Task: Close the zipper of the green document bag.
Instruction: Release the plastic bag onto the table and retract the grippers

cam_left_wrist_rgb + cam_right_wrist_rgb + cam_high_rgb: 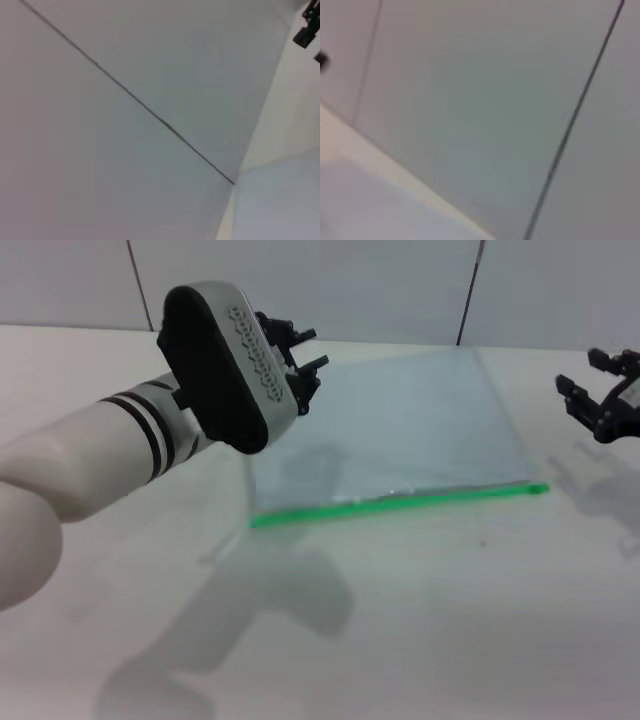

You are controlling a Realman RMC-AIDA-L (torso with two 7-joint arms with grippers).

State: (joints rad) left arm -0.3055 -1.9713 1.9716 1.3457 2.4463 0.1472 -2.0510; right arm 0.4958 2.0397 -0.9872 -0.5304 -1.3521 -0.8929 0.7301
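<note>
Left hand (300, 365) hangs in the upper left of the frame, above the far left corner of the green document bag (400, 430); its fingers look a little apart. Right hand (600, 400) sits at the right edge, beside the bag and not touching it, with its fingers apart. Flat on the white surface (450, 620) lies the bag, the zipper (400, 502) along its near edge.
</note>
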